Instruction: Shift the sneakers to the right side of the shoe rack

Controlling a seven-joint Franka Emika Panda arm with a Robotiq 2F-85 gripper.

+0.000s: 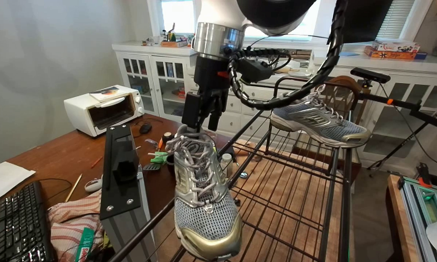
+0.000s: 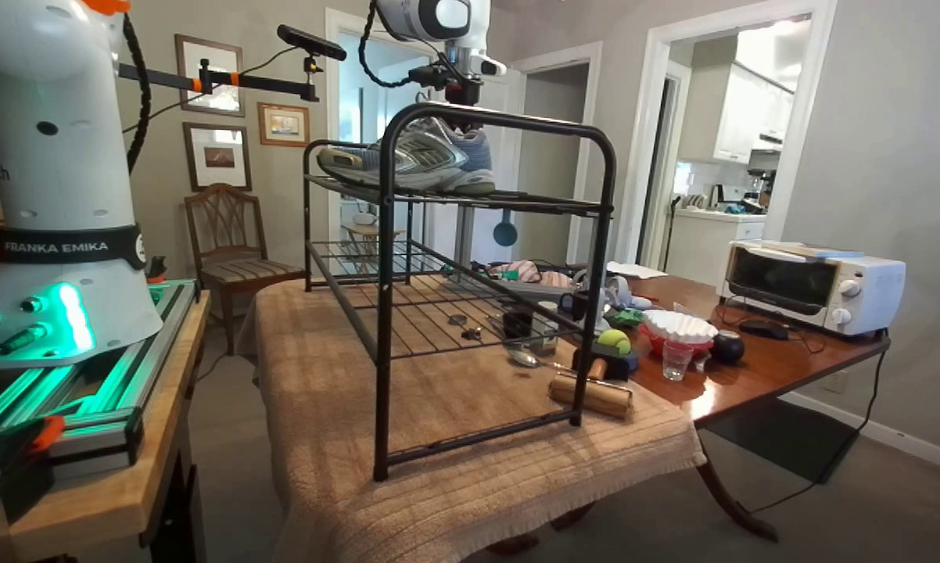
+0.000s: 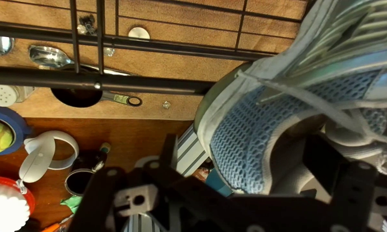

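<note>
1. Straddling the heel of one silver-grey running sneaker [image 1: 207, 203], the Robotiq gripper [image 3: 241, 141] has its jaws parted, one finger inside the collar, one outside.
2. That sneaker lies below them atop the wire shoe rack [image 2: 384, 289], long axis across the side rail, toe inward.
3. Its mate [image 1: 318, 122] sits well apart; I'd guess a heel pinch comes next.

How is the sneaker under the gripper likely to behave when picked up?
The sneaker would probably give at its mesh heel when squeezed; its thick sole likely keeps it stiff lengthwise. Its looping laces might catch on the wire shoe rack.
</note>
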